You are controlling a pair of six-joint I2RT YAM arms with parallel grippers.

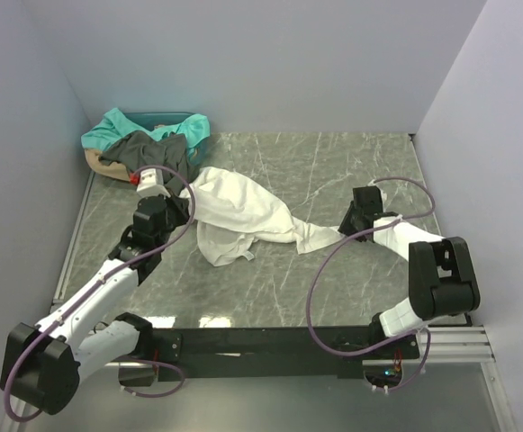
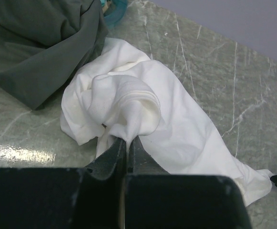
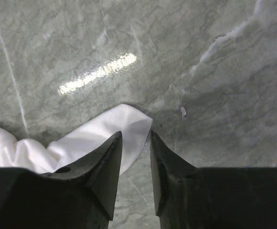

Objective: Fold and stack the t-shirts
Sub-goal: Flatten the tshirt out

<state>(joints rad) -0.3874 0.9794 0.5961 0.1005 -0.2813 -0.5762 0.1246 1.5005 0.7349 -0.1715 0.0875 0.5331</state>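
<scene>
The white t-shirt (image 1: 243,211) lies crumpled and stretched across the marble table, from the left arm to the right arm. My left gripper (image 2: 127,139) is shut on a bunched fold of the white t-shirt (image 2: 128,105). My right gripper (image 3: 136,136) is open just above the table, its jaws on either side of a corner of the white t-shirt (image 3: 114,129). The dark grey t-shirt (image 1: 148,153) and the teal t-shirt (image 1: 121,126) lie heaped in a basket (image 1: 94,162) at the back left. The dark grey t-shirt also shows in the left wrist view (image 2: 33,43).
The marble table (image 1: 333,171) is bounded by a rail on the left and walls at the back and both sides. A black bar (image 1: 270,342) runs along the near edge between the arm bases.
</scene>
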